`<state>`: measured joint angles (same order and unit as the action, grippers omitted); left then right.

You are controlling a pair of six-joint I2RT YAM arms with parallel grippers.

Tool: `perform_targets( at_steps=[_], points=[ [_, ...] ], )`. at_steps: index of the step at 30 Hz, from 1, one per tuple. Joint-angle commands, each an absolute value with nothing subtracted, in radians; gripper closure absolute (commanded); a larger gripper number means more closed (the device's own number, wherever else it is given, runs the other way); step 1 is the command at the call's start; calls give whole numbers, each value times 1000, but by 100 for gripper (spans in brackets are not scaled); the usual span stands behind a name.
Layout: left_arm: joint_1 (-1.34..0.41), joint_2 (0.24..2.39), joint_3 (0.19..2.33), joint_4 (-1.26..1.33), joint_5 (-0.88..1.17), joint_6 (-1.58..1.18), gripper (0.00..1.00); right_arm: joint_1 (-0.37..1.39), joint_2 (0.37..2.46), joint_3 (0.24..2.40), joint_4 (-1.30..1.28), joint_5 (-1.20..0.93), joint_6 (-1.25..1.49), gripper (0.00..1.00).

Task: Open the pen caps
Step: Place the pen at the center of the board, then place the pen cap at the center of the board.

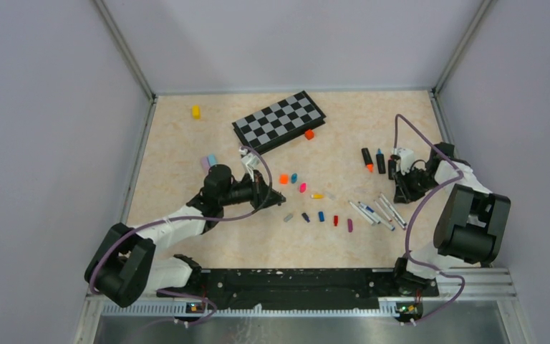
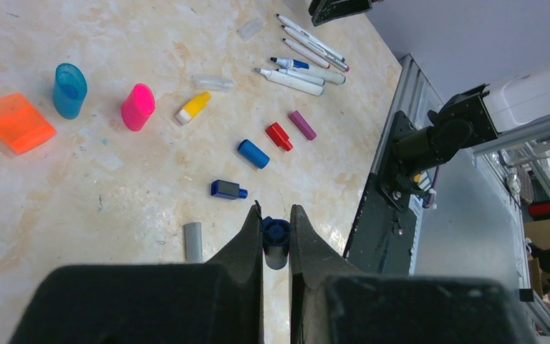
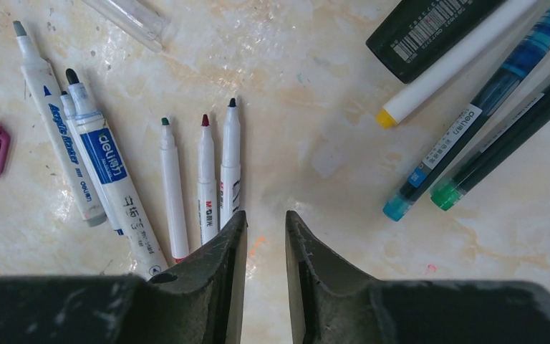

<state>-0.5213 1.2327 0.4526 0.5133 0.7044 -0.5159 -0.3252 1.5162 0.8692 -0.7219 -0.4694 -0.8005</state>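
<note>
Pen caps (image 2: 137, 106) lie scattered between the arms, I reckon; left pincer (image 2: 276, 215) clamps a blue cap (image 2: 276, 240), right pincer (image 3: 265, 218) apart, empty.

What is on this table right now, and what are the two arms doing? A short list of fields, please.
Left gripper: shut on a small dark blue plastic cap
Right gripper: open, holding nothing, beside uncapped white-barrelled markers
Loose on table: coloured plastic caps, scattered between the arms
Far side: black-and-grey chessboard
</note>
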Motion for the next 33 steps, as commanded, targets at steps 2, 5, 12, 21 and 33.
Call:
perform_targets(
  at_steps=[2,5,12,21,33],
  points=[
    [-559,1191,491,519,703,-535,100,-337,1495,885,-725,-508,-793,75],
    [-600,1187,511,483,677,-533,100,-337,1458,900,-744,-542,-794,75],
    [-779,1225,597,382,526,-511,100,-337,1322,952,-806,-727,-781,75],
    [-1000,1482,830,302,336,-578,100,-336,1196,874,-725,-832,-706,74],
    [-1092,1938,1298,42,333,-638,99,-336,1147,879,-698,-771,-623,73]
  ],
)
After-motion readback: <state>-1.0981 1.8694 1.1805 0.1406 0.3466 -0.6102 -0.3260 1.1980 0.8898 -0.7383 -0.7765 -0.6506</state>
